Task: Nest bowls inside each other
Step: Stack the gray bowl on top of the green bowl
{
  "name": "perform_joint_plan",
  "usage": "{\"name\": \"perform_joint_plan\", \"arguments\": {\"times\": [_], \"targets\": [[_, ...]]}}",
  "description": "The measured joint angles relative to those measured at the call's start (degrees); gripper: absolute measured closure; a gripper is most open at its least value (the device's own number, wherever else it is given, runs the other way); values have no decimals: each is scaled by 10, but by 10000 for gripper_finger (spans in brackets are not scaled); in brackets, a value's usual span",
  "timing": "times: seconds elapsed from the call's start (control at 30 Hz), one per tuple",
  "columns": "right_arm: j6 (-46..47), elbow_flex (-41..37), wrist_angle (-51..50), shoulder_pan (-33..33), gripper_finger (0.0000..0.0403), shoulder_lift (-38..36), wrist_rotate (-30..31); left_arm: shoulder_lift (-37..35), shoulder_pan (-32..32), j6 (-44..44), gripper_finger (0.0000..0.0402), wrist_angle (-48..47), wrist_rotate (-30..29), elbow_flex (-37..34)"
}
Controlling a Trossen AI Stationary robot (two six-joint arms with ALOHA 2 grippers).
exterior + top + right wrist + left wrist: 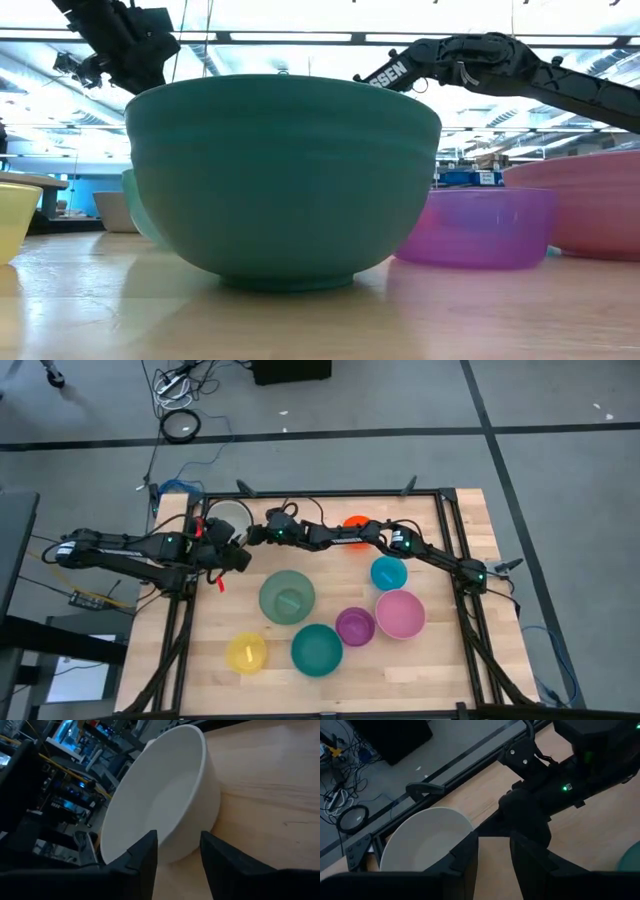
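Observation:
A grey-white bowl (228, 520) stands upright on its base at the table's far left corner. My right gripper (177, 857) reaches across the far side to it (252, 537) and is open, with the bowl's right-hand wall (175, 845) in the gap. My left gripper (495, 865) hovers open just near of that bowl (220, 555), with bare table between its fingers. The sage green (287, 597), teal (317, 650), pink (400, 613), purple (354, 626), cyan-blue (388, 573) and yellow (246, 653) bowls stand apart on the table. The right arm partly hides the orange bowl (355, 522). My right gripper comes at the grey-white bowl almost level from the table's right. One finger (145, 852) shows before the bowl's inside and the other (215, 857) outside its wall, astride the rim (120, 827). I cannot tell whether either finger touches it.
The black frame rail (320, 495) runs along the table's far edge just behind the grey-white bowl. The right arm (400, 542) lies stretched over the far half of the table. Bare wood (430, 670) shows at the near right.

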Motion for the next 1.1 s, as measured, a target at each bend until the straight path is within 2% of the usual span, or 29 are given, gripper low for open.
{"name": "perform_joint_plan", "arguments": {"times": [0.33, 0.8, 1.1], "targets": [[-21, 0, 15, 0, 317, 0, 10, 0, 0, 0, 280, 0, 0, 0], [-37, 0, 16, -3, 324, 0, 17, 0, 0, 2, 280, -1, 0, 0], [-75, 0, -6, -3, 350, 0, -2, 0, 0, 2, 280, -1, 0, 0]]}}
